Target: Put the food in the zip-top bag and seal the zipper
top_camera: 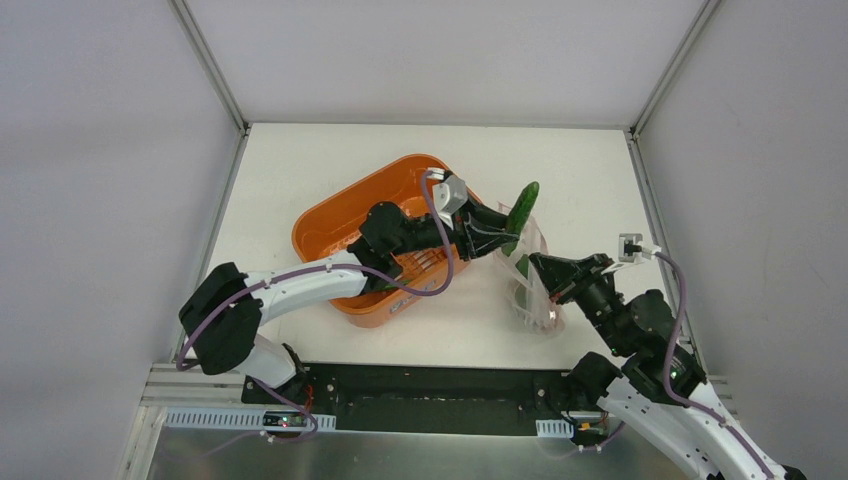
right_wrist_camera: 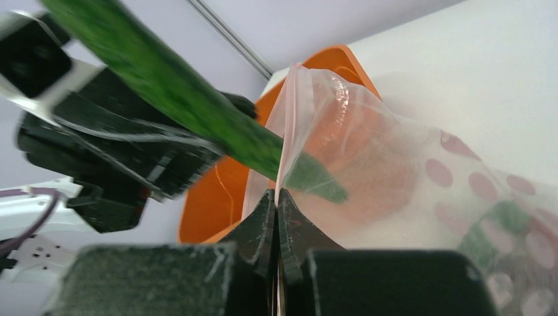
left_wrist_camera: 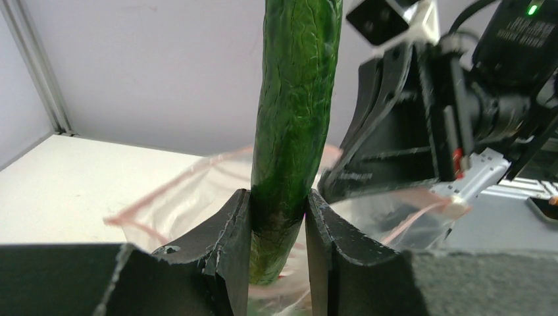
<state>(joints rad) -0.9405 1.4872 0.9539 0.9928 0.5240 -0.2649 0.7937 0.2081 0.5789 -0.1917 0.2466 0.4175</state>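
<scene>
My left arm (top_camera: 300, 285) stretches from the near edge out to the middle of the desk, and its end effector (left_wrist_camera: 278, 217) is clamped on a green cucumber (left_wrist_camera: 296, 99), a finger pressed against each side. My right arm (top_camera: 640, 320) rises from the near right corner and bends in toward the centre, its end effector (right_wrist_camera: 276, 204) pinched tight on the mouth edge of the zip-top bag (right_wrist_camera: 368, 151). The two end effectors sit close together.
</scene>
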